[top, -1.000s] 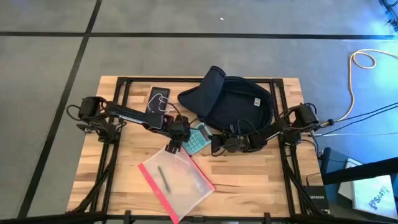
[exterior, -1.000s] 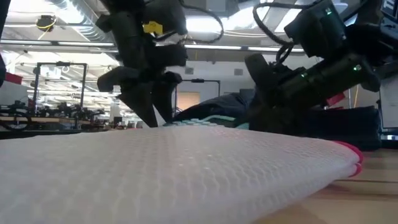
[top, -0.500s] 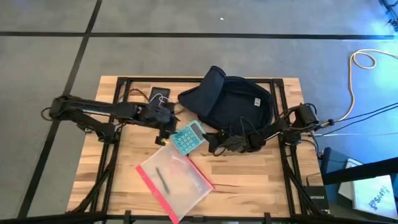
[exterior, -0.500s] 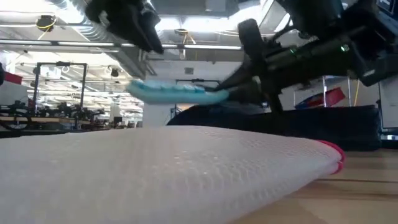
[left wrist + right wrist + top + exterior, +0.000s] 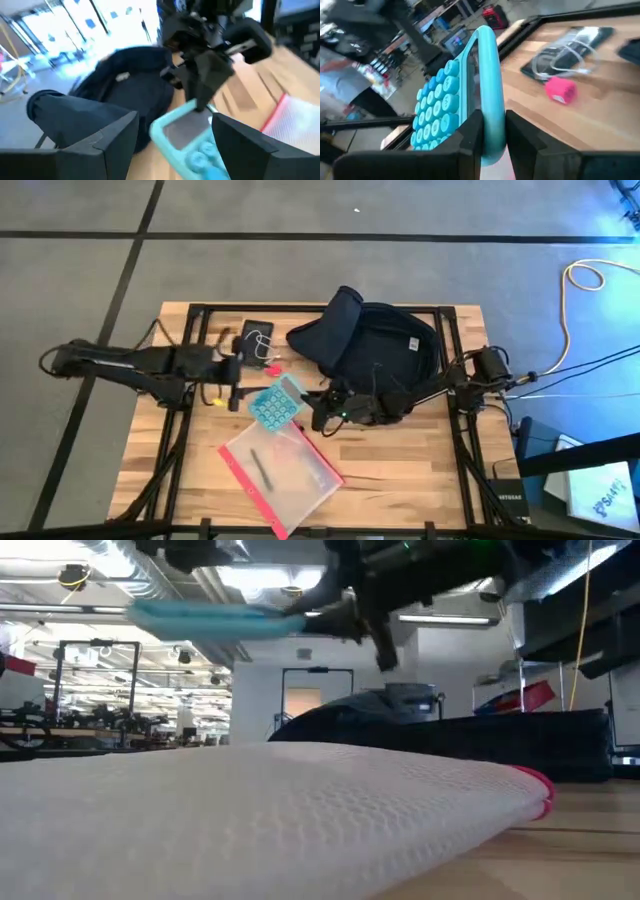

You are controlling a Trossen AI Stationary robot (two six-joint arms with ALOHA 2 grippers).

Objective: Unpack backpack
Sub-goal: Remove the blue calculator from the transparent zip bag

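One wooden table (image 5: 420, 480) in a bright hall

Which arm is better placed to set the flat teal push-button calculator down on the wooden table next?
The right. The right gripper is shut on the flat teal push-button calculator, holding it above the wooden table. The left gripper is beside it, open and empty.

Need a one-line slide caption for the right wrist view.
Right claw grips teal calculator edge-on above the wooden table.
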